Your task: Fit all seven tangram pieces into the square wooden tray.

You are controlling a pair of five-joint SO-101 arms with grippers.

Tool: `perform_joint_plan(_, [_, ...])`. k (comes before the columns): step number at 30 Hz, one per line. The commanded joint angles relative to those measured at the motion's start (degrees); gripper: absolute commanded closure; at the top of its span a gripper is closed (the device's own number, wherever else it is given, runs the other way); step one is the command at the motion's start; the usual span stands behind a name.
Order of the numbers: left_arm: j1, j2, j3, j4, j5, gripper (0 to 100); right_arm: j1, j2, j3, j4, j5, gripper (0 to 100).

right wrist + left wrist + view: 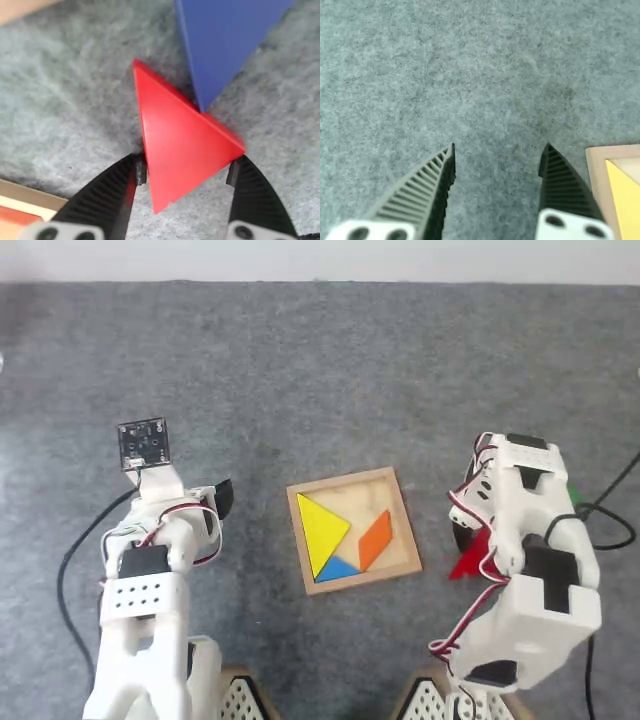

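The square wooden tray [402, 510] lies mid-table and holds a yellow triangle [322, 525], a small blue triangle [338, 568] and an orange parallelogram [375, 540]. To its right, my right gripper [186, 170] is shut on a red triangle [175, 135], with its fingers pressed on two sides. In the high view the red triangle [468, 558] peeks out from under the right arm. A dark blue piece [225, 40] lies just beyond it, tip to edge. My left gripper [499, 150] stands open over bare carpet left of the tray [595, 156], with nothing between its fingers.
Grey carpet covers the whole table. A bit of green [576, 496] shows past the right arm's far side. The tray's rim [25, 192] lies close beside the right gripper. Cables trail by both arm bases.
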Motion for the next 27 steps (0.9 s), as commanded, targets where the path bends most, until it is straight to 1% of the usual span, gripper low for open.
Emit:
perform_joint_plan(1, [-0.26,-0.35,-0.40,-0.35,-0.62,73,1.54,-3.56,-1.58,-1.19,1.58,74.5])
perform_joint_plan(4, [-0.26,-0.35,-0.40,-0.35,-0.62,73,1.63,-4.88,-0.88,-1.27,2.73,74.3])
perform_joint_plan(9, [-0.26,-0.35,-0.40,-0.35,-0.62,73,4.79,-6.90,-0.88,-1.19,6.24,73.8])
perform_joint_plan(13, [-0.26,-0.35,-0.40,-0.35,-0.62,73,5.05,-6.37,-0.79,-1.10,8.09,65.3])
perform_joint_plan(15, [-0.26,-0.35,-0.40,-0.35,-0.62,73,4.97,-5.85,-0.79,-1.27,8.26,63.4])
perform_joint_plan(19, [-0.26,-0.35,-0.40,-0.35,-0.62,73,5.05,-4.35,-0.79,-1.63,10.37,66.0])
perform_joint_plan(27, [-0.35,-0.35,-0.40,-0.35,-0.62,73,4.79,-1.01,-0.79,-4.00,10.29,76.5])
